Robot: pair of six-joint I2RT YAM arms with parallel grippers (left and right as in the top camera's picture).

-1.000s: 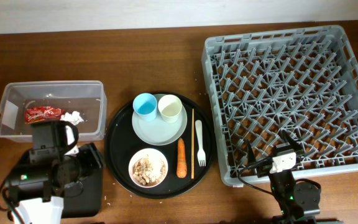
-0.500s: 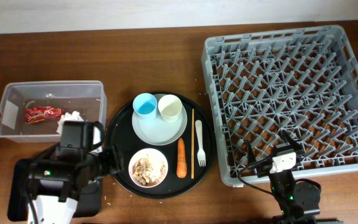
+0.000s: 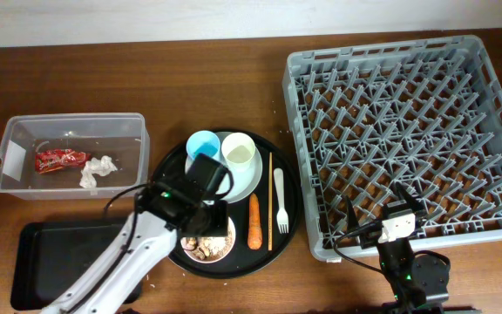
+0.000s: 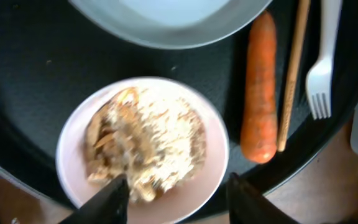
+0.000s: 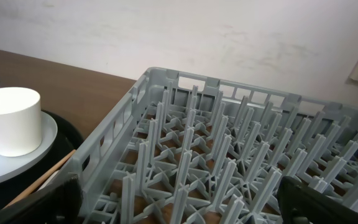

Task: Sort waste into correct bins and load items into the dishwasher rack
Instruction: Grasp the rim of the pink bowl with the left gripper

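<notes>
My left gripper (image 4: 178, 202) hangs open over the small white bowl (image 4: 73, 140) of food scraps (image 4: 148, 134). One finger is above the scraps and the other is just outside the bowl's rim. In the overhead view the left arm hides part of the bowl (image 3: 219, 251). The carrot (image 3: 254, 222), chopsticks (image 3: 270, 201) and fork (image 3: 280, 205) lie to its right. The blue cup (image 3: 201, 142) and cream cup (image 3: 240, 153) stand on the plate (image 3: 244, 185). The clear tub (image 3: 11, 157) holds the red wrapper (image 3: 59, 160) and the tissue (image 3: 98, 168). My right gripper (image 5: 179, 208) is open and empty at the dishwasher rack (image 3: 408, 122).
The dishes sit on a large round black tray (image 3: 166, 179) in the middle of the table. A shallow black rectangular tray (image 3: 59, 253) lies at the front left, below the tub. The rack's near wall (image 5: 104, 143) is below and behind my right gripper's fingertips.
My left arm has swung right, from over the black rectangular tray to over the bowl, and its jaws have narrowed a little. The right arm has not moved.
</notes>
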